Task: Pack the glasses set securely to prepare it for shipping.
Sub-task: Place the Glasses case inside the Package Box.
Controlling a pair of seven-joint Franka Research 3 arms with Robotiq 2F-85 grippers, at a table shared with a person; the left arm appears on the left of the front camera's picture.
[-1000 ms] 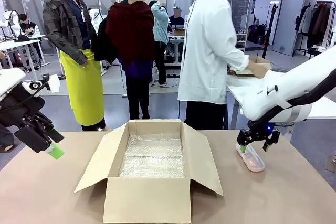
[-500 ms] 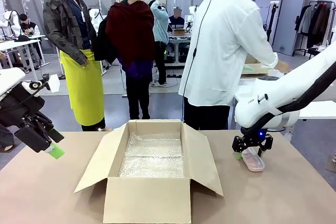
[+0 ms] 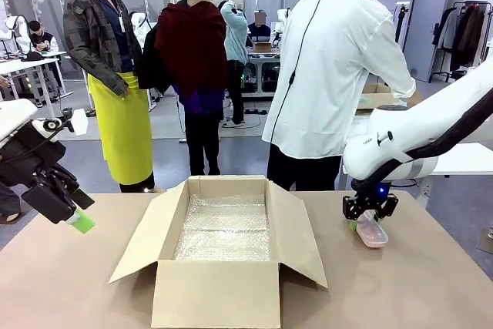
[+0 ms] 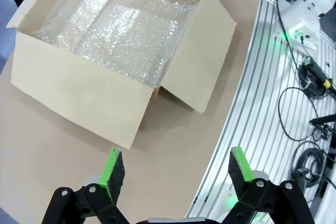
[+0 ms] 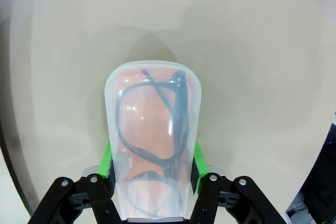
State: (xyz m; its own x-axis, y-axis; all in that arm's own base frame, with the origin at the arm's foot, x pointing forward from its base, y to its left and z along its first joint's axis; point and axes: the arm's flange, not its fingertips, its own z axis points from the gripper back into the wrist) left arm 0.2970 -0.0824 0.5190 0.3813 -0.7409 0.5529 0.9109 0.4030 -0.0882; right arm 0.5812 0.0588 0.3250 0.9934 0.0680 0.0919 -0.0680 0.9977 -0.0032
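1. My right jaws are gripping the pink glasses case point(image 5: 152, 145) by its long sides; it is lying on the bench point(image 3: 416, 290), right of the open cardboard box point(image 3: 223, 294).
2. My left jaws are hanging wide open, holding nothing.
3. Next, I judge, I am needing a lift clear of the flap, then onto the bubble wrap point(image 3: 225, 233).
4. The bench is showing plain tan; a person in white point(image 3: 331, 75) is standing beyond it.

Mid-frame, open brown cardboard box point(image 3: 219, 294) with flaps splayed blocks low passes across centre; open top free from above down to clear bubble-wrap lining point(image 3: 225, 229). Bare tan counter point(image 3: 69, 283) lower left and lower right free. Centre right taken by right end effector point(image 3: 368, 219) clamped on pale pink translucent plastic case point(image 3: 374, 235).
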